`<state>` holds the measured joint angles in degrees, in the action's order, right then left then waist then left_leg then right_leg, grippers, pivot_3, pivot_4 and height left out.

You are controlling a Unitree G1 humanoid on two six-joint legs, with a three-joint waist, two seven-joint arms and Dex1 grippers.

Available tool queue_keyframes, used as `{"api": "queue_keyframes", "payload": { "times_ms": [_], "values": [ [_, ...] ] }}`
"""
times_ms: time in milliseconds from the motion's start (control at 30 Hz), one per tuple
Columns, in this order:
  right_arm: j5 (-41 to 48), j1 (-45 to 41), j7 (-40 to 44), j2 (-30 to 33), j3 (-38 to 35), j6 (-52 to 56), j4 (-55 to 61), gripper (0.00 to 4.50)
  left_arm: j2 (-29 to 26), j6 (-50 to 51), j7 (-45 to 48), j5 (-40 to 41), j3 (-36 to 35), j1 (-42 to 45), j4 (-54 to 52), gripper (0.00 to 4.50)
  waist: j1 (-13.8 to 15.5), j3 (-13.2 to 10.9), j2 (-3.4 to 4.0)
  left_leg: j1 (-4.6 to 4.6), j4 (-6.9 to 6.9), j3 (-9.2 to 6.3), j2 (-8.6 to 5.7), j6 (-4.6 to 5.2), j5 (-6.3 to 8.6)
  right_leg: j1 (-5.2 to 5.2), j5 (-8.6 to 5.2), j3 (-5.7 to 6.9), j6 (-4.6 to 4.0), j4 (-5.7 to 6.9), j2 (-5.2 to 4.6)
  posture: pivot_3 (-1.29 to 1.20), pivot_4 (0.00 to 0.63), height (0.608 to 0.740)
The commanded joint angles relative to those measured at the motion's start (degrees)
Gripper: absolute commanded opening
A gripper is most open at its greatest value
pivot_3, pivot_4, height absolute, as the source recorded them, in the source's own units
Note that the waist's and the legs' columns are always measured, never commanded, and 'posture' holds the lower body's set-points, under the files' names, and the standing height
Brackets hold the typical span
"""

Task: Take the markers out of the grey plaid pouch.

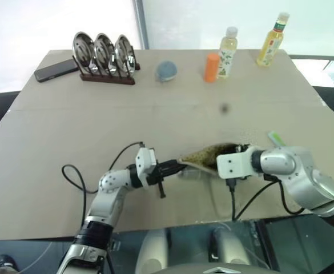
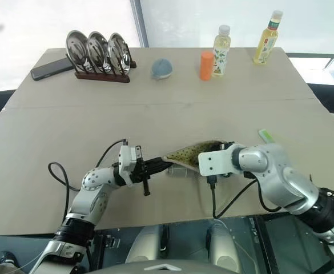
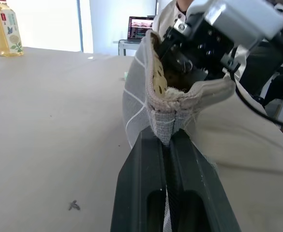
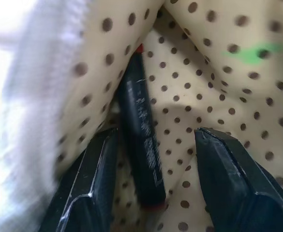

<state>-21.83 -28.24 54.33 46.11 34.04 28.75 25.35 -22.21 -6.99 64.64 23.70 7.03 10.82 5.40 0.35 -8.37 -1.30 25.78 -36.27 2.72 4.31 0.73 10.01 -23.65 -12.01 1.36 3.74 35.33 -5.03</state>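
A: Item one, the grey plaid pouch [image 1: 204,157]?
B: Held up off the desk [image 1: 155,108] near its front edge, mouth open, dotted lining showing. The left claw [image 3: 166,140] has its fingers pressed together on the pouch's end seam.

A: Item two, the right claw [image 4: 153,159]?
B: Fingers spread, inside the pouch mouth, gripping nothing. A dark marker with red ends [image 4: 141,145] lies in the lining between the two fingers, close to one of them.

A: Item three, the other marker?
B: A light-green highlighter [image 1: 276,138] lies on the desk just beyond the right arm.

A: Remaining stock?
B: Along the far edge: a phone [image 1: 55,71], a rack of steel lids [image 1: 104,56], a round blue-grey object [image 1: 167,70], an orange bottle [image 1: 212,67], two drink bottles [image 1: 228,51].
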Motion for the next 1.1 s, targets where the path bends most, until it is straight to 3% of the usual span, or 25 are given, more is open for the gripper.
{"api": "queue_keyframes", "payload": {
  "times_ms": [33,133,233,500,767,933,1100],
  "values": [
    [-3.79,0.06,-2.11,-2.77,1.82,-2.76,-5.96,2.3,-0.43,2.58,-1.95,0.05,-0.52,0.43,-4.23,0.0,-0.09,0.05,-0.04,-0.03,-0.02,0.0,0.0,0.0,0.0,0.0,0.0,-0.01,0.0,0.05,0.01,0.0,0.15,0.74],
    [-3.28,1.48,0.63,-2.22,0.17,-3.14,-4.67,1.39,-0.75,5.09,-3.49,0.42,-0.81,0.62,-6.56,0.0,-0.06,0.1,-0.1,-0.08,-0.05,0.0,0.0,-0.01,-0.01,0.04,-0.02,-0.02,0.04,0.15,0.01,0.0,0.15,0.74],
    [-0.43,2.58,2.94,-1.34,-4.19,-1.16,-0.86,0.18,-0.93,7.5,-5.48,0.21,-1.23,1.07,-8.08,0.0,0.23,0.1,-0.1,-0.08,-0.07,0.0,0.0,-0.06,0.02,0.04,-0.08,-0.01,0.13,0.19,-0.01,0.0,0.15,0.74],
    [19.26,-3.72,8.72,-5.6,-24.51,23.28,11.76,0.17,-1.55,-3.34,-15.21,-14.16,-0.92,7.57,1.84,0.0,0.5,0.02,-0.02,-0.01,-0.07,-0.02,-0.01,-0.01,-0.01,-0.01,0.01,-0.01,-0.03,0.19,0.0,0.0,0.15,0.74],
    [35.39,-4.81,4.27,-13.7,-39.55,44.06,14.16,0.17,-0.5,-12.88,-21.48,-23.06,0.73,13.92,4.2,0.0,0.61,0.02,-0.03,0.2,-0.01,-0.01,-0.04,0.0,0.0,-0.05,0.03,0.01,-0.06,0.1,-0.04,0.0,0.15,0.74],
    [39.13,-8.83,-2.33,-17.57,-55.78,57.88,14.27,0.17,-2.82,-12.17,-22.89,-23.48,-1.22,14.13,4.31,0.0,0.49,0.0,-0.01,0.18,-0.01,-0.02,-0.04,0.01,0.0,-0.05,0.03,0.02,-0.05,0.18,-0.03,0.0,0.15,0.74],
    [40.81,-15.01,-7.59,-20.82,-68.56,63.51,9.61,0.17,-5.65,-11.88,-23.61,-23.86,-2.11,13.17,5.14,0.0,0.38,0.0,0.03,0.1,0.0,-0.01,-0.02,0.0,0.0,-0.06,0.02,0.0,-0.05,0.24,-0.02,0.0,0.15,0.74]
  ]
}}
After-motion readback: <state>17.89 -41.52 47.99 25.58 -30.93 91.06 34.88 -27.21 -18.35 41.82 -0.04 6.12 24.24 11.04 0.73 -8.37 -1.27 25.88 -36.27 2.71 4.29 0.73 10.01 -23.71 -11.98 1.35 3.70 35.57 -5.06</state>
